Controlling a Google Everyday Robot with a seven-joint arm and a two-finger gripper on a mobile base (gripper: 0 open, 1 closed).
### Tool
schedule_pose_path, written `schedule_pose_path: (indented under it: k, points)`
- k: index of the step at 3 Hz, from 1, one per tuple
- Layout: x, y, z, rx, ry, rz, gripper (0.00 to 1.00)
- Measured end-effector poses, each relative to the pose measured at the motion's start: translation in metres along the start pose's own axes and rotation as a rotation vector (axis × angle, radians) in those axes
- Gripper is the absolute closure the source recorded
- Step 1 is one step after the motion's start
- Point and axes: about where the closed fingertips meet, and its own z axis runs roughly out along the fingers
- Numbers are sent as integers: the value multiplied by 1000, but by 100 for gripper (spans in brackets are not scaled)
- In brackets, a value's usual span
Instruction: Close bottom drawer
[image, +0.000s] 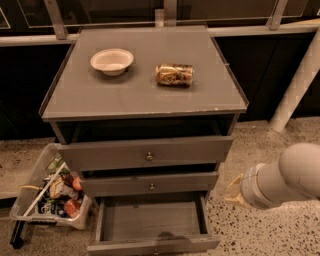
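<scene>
The grey cabinet's bottom drawer (150, 220) is pulled out wide, showing its plain grey tray with nothing in it. Its flat front (152, 246) lies at the lower edge of the camera view. My gripper (234, 192) is the yellowish tip of the white arm (285, 180) at the lower right. It hangs just right of the cabinet, level with the middle drawer (150, 183), apart from the bottom drawer's right side.
The top drawer (145, 152) stands slightly out. A white bowl (112, 60) and a lying can (174, 74) sit on the cabinet top. A clear bin of clutter (50, 192) stands on the floor at the left. A white post (300, 80) rises at the right.
</scene>
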Motion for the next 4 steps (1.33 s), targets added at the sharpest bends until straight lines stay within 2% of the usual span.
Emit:
schedule_pose_path:
  k: [1, 2, 3, 4]
  points:
    - [19, -9, 52, 32, -120, 87, 100]
    - [19, -8, 51, 32, -120, 86, 100]
    - [15, -2, 63, 47, -131, 55, 100]
    - [4, 17, 104, 37, -183, 3, 100]
